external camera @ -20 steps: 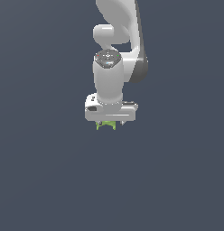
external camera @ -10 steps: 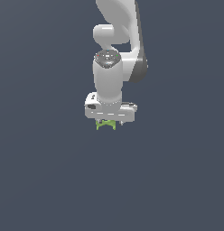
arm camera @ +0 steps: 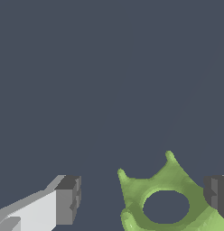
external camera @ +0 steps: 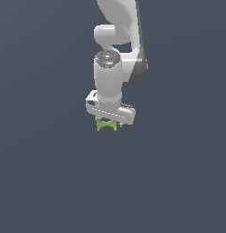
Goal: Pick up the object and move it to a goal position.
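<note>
The object is a small lime-green ring with a round hole and stubby pointed prongs. In the exterior view it sits right under the white gripper, whose body hides most of it. In the wrist view the object lies between the two dark fingertips. It is close to one fingertip. A clear gap separates it from the other fingertip. The gripper is open around the object and points straight down. I cannot tell whether the near fingertip touches the ring.
The white arm rises above the gripper toward the top of the exterior view. A plain dark grey surface surrounds it. No other objects show.
</note>
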{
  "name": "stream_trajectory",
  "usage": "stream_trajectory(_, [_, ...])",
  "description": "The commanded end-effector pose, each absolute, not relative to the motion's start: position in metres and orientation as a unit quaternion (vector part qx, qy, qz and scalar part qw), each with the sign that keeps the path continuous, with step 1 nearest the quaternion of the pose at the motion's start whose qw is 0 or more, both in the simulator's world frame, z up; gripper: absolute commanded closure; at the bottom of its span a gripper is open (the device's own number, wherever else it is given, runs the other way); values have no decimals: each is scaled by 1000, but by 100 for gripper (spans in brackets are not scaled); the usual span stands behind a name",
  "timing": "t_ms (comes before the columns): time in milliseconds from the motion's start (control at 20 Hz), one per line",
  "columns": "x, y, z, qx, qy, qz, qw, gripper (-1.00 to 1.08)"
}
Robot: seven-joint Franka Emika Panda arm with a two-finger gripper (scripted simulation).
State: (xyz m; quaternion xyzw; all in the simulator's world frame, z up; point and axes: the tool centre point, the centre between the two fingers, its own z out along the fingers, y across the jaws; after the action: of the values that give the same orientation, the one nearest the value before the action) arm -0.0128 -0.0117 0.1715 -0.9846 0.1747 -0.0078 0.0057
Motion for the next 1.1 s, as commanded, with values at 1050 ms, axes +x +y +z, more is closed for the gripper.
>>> stream_trajectory(1050, [-55,-25,157,-878,478,-3,1,-92])
